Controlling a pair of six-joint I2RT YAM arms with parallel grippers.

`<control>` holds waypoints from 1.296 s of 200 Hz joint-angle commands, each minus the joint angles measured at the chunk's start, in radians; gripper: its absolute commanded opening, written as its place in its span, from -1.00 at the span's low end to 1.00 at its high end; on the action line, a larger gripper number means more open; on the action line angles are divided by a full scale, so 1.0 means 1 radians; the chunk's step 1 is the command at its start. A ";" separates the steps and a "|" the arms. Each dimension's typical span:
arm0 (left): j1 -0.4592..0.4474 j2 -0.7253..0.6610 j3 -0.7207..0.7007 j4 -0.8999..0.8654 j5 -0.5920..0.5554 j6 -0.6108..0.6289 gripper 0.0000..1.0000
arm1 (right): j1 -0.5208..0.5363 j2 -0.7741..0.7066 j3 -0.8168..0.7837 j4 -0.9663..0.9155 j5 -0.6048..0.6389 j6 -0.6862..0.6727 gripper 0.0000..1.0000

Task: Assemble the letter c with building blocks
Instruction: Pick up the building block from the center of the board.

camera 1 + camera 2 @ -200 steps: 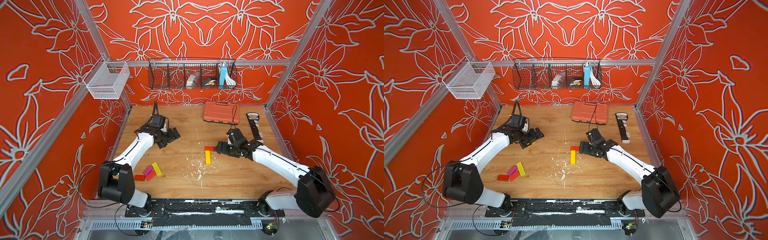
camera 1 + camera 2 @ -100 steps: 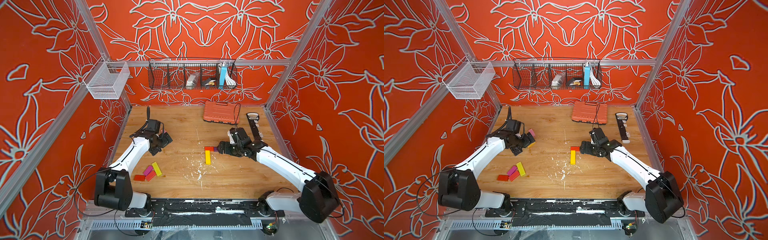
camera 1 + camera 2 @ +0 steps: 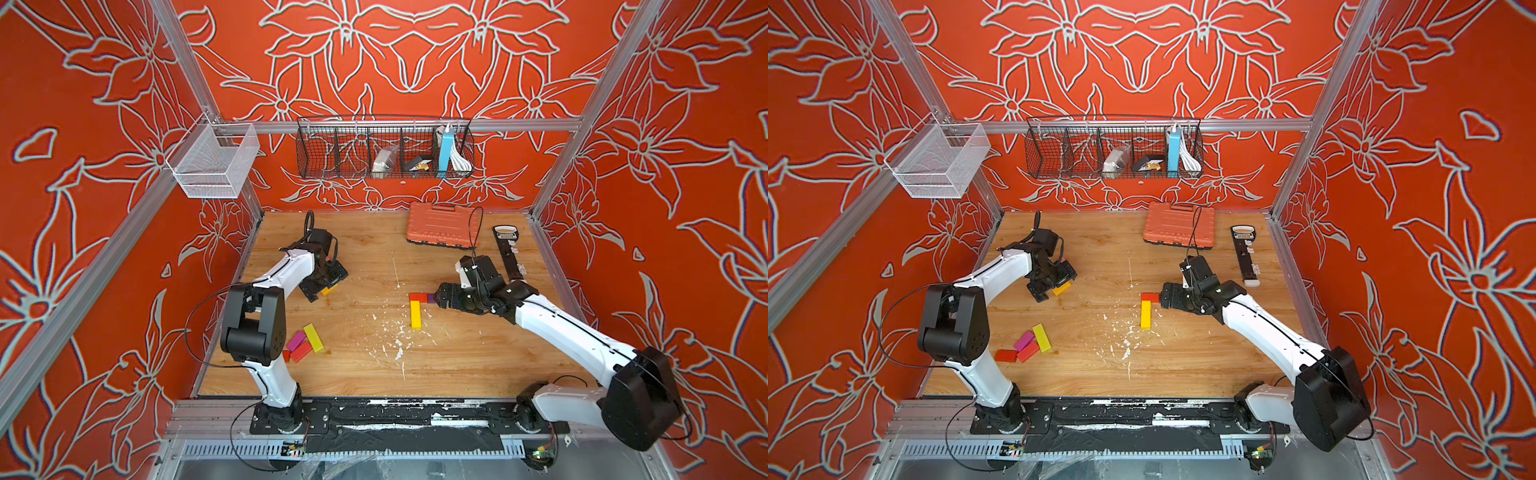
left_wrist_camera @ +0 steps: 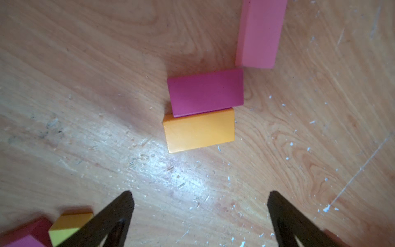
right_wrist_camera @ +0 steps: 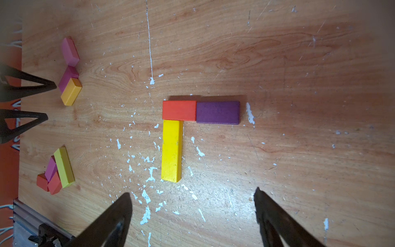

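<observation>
Top views, L side: left pincer [image 3: 325, 284] open, empty, over orange block [image 3: 329, 289] nr left edge of worktop [image 3: 374, 374]; L arm far nearer.
Top views, R side: right pincer [image 3: 1165, 297] open, empty, just beside red block [image 3: 1149, 297] and yellow bar [image 3: 1145, 314], mid worktop.
L wrist: orange block [image 4: 198, 130] ahead of tips, centred; long axis runs along jaw gap; magenta block [image 4: 206, 93] touching it.
R wrist: red, purple block [image 5: 217, 112], yellow bar = top + spine of c; bottom arm missing.
Next, guess: descend, grip orange lengthwise.

The purple block [image 3: 431, 297] lies mostly hidden, apparently under the right hand [image 3: 439, 298].
</observation>
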State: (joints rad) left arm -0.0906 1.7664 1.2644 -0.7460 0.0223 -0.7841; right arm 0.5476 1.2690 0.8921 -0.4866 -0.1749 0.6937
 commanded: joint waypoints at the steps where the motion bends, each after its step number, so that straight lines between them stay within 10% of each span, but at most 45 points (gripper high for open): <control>1: 0.003 0.041 0.043 -0.050 -0.044 -0.053 0.97 | -0.005 -0.004 -0.015 -0.006 -0.001 0.002 0.83; 259: -0.014 0.254 0.170 -0.123 -0.124 -0.118 0.77 | -0.021 0.013 -0.001 -0.005 0.011 -0.015 0.84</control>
State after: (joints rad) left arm -0.0994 2.0022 1.4193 -0.8402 -0.0780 -0.8986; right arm 0.5346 1.2823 0.8902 -0.4847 -0.1768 0.6930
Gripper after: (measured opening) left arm 0.899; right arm 0.917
